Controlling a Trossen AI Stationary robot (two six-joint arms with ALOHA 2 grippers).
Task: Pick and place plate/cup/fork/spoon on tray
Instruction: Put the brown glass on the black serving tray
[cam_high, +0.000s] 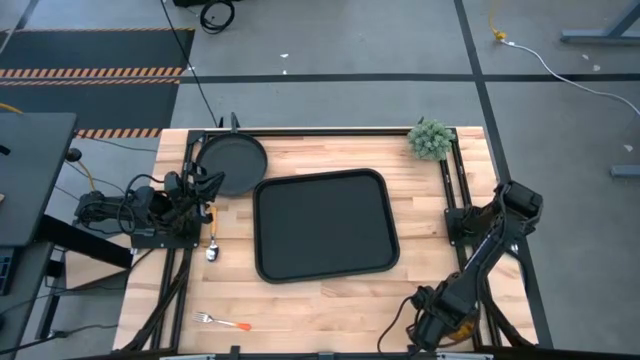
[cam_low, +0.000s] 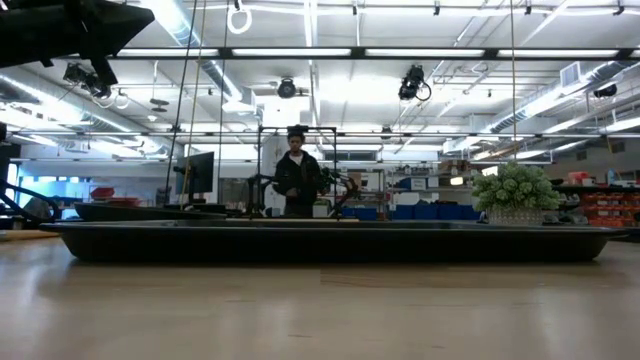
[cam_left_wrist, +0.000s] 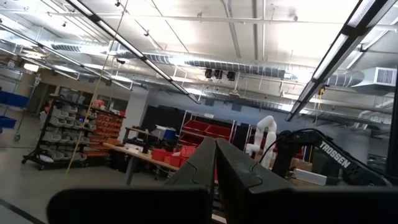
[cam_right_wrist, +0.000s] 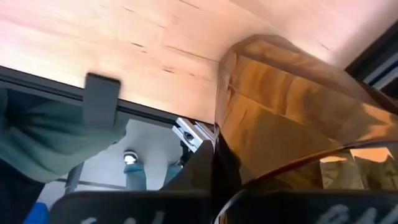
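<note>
The black rectangular tray (cam_high: 323, 222) lies mid-table. The round black plate (cam_high: 232, 163) lies flat at its far left. The silver spoon (cam_high: 213, 247) lies left of the tray. The orange-handled fork (cam_high: 222, 321) lies near the front left edge. My left gripper (cam_high: 205, 190) is shut and empty beside the plate; its wrist view (cam_left_wrist: 216, 168) looks into the room. My right gripper (cam_high: 445, 325) is at the table's near right edge, shut on the amber cup (cam_high: 462, 326), which fills the right wrist view (cam_right_wrist: 292, 118). My right gripper holds the amber cup by its wall (cam_right_wrist: 225, 155), which runs down between the dark fingers (cam_right_wrist: 202, 171). The cup's curved rim (cam_right_wrist: 280, 177) shows close beside the fingers. Whether the cup is clear of the table cannot be told.
A fuzzy green plant ball (cam_high: 430, 138) stands at the far right corner; it also shows in the low view (cam_low: 515, 192). A person (cam_low: 297, 180) stands in the room beyond the table's far edge. Bare wood lies in front of the tray.
</note>
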